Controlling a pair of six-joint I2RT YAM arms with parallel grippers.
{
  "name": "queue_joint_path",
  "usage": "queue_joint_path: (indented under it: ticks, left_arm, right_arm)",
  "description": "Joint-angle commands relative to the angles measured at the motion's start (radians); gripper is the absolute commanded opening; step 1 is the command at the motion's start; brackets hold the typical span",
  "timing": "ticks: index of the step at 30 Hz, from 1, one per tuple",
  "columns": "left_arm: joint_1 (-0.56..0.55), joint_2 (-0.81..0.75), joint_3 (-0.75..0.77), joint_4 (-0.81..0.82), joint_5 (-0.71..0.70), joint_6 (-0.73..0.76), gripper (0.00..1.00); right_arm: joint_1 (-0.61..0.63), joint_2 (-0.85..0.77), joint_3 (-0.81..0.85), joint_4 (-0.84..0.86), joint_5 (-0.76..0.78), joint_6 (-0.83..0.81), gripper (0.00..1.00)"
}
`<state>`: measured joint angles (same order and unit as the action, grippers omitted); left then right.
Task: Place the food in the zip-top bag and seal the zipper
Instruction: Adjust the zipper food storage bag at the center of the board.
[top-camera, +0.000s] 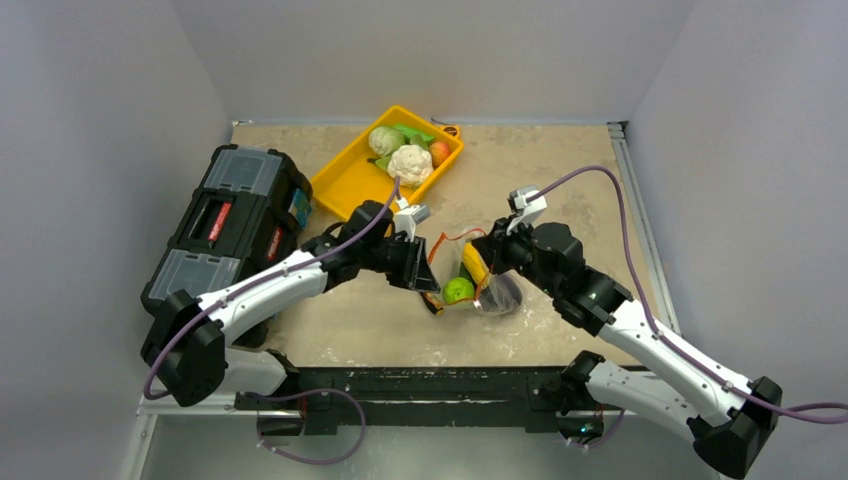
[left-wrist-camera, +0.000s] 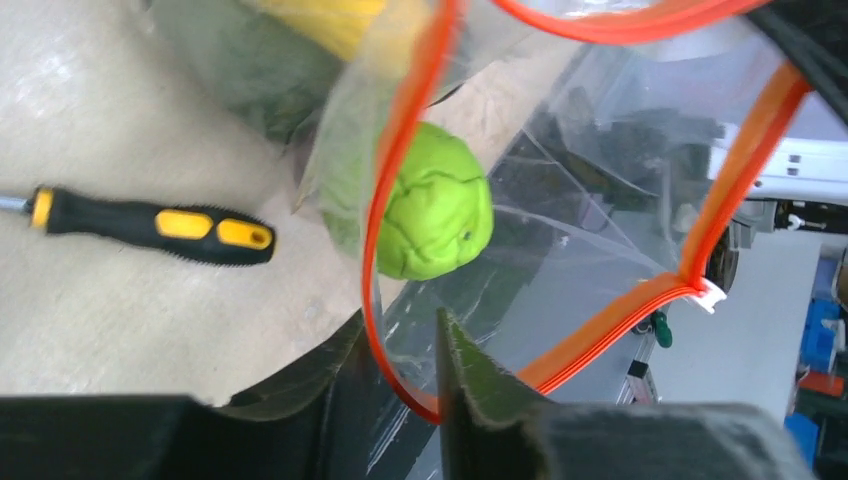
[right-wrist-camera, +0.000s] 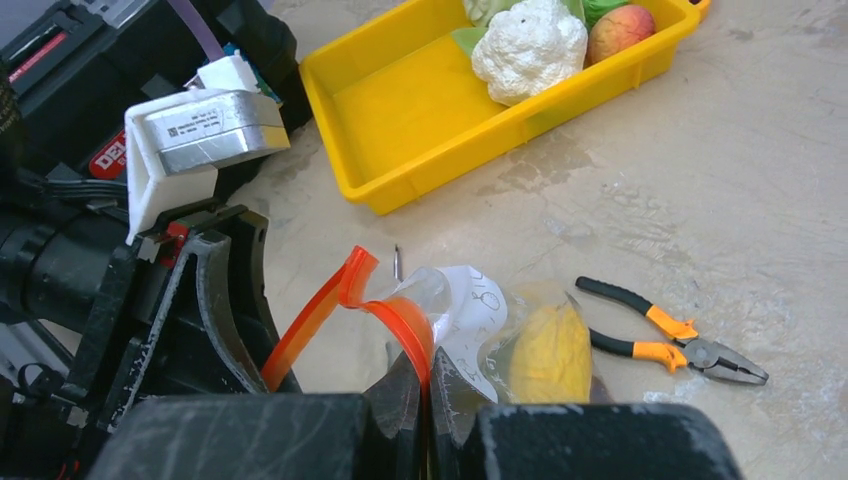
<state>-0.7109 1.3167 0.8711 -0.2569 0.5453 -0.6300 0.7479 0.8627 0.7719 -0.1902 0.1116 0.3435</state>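
Observation:
The clear zip-top bag (top-camera: 497, 295) hangs mid-table between both arms, its mouth held apart. Inside lie a green lime (left-wrist-camera: 435, 215) and yellow corn (right-wrist-camera: 550, 355). My right gripper (right-wrist-camera: 428, 360) is shut on the red-orange zipper (right-wrist-camera: 400, 320) at the bag's rim. My left gripper (left-wrist-camera: 400, 340) stands at the opposite rim, its jaws apart, with the zipper strip (left-wrist-camera: 385, 200) running between them against the right finger. More food sits in the yellow tray (top-camera: 345, 180): a pale green cabbage (top-camera: 385, 139), a white cauliflower (top-camera: 410, 163) and an orange-red fruit (top-camera: 439, 152).
A black and yellow screwdriver (left-wrist-camera: 150, 225) lies on the table just left of the bag. Orange-handled pliers (right-wrist-camera: 670, 335) lie to the bag's right. A black toolbox (top-camera: 230, 220) stands at the left, beside the left arm.

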Motion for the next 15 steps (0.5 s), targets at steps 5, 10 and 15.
queue_joint_path:
  ticks: [5,10,15]
  left_arm:
    - [-0.048,-0.014,0.267,0.026,0.093,0.002,0.0]
    - [-0.062,-0.038,0.306,0.075,0.109,-0.041,0.0]
    - [-0.062,-0.026,0.254,0.038,0.073,-0.039,0.0]
  right_arm:
    - [0.005,-0.056,0.041,0.021,0.048,0.002,0.0]
    - [0.005,-0.089,0.061,-0.014,0.145,-0.01,0.0]
    - [0.004,-0.131,0.038,-0.004,0.158,-0.007,0.0]
